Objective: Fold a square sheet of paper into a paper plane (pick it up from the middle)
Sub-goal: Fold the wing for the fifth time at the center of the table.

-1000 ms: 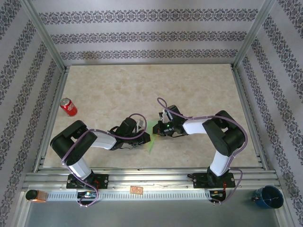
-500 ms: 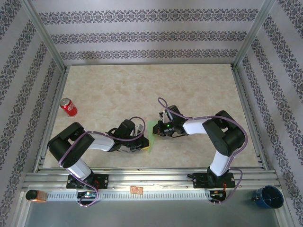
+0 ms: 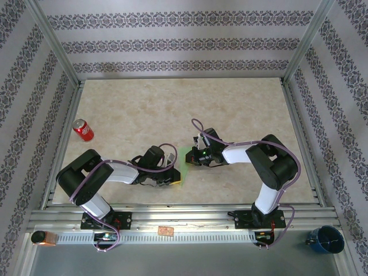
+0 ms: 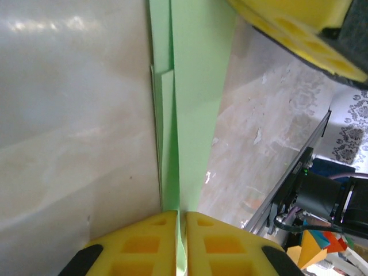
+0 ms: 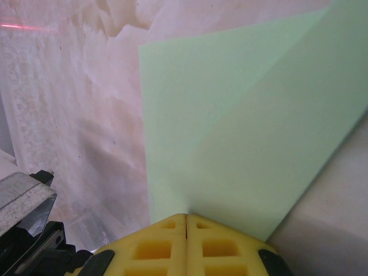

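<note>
The left gripper [image 4: 179,215] has its two yellow fingers [image 4: 144,238] pressed together on the folded green paper [image 4: 198,86], pinching its edge in the seam between them. The paper runs away from the fingers as a narrow band of several layers, with stepped edges showing along its far side and one long crease down its length. It lies against the pale marbled table [image 4: 75,115]. At the band's other end, the right gripper's yellow finger [image 4: 293,29] overlaps the paper's corner. Toward the near edge stands an aluminium rail [image 4: 287,178], and beyond it a black arm base [image 4: 322,198] with cables.
</note>
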